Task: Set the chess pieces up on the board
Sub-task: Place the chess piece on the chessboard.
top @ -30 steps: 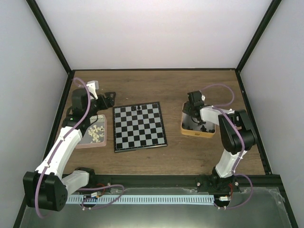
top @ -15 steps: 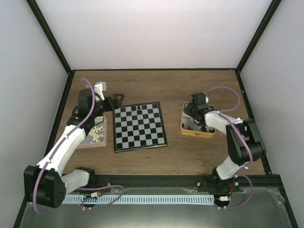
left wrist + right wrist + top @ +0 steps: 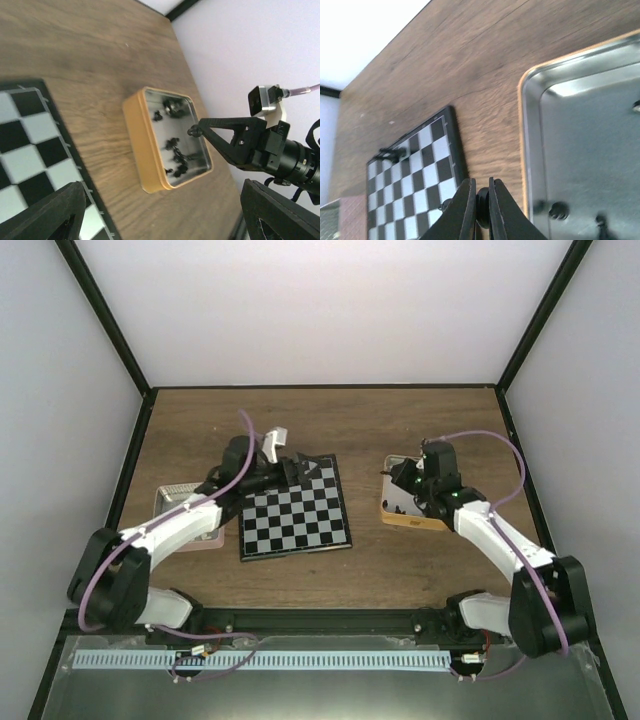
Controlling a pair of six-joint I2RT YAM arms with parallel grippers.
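tin (image 3: 136, 146): black pieces (image 3: 173, 143) inside | right fingers (image 3: 465, 206): clamped on a piece (image 3: 481, 199) | left fingers (image 3: 50, 215): apart

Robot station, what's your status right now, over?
Left gripper open over the chessboard's far edge. Right gripper shut on a black chess piece at the tin. Nothing between tin and chessboard.

The top camera looks down from above and behind the arm bases (image 3: 172, 608), taking in the whole bench (image 3: 400, 560). The left wrist camera sits close over the board (image 3: 30, 145), facing the tin (image 3: 136, 150). The right wrist camera looks back from the tin (image 3: 580, 125) to the board (image 3: 420, 175), and both share the strip between.
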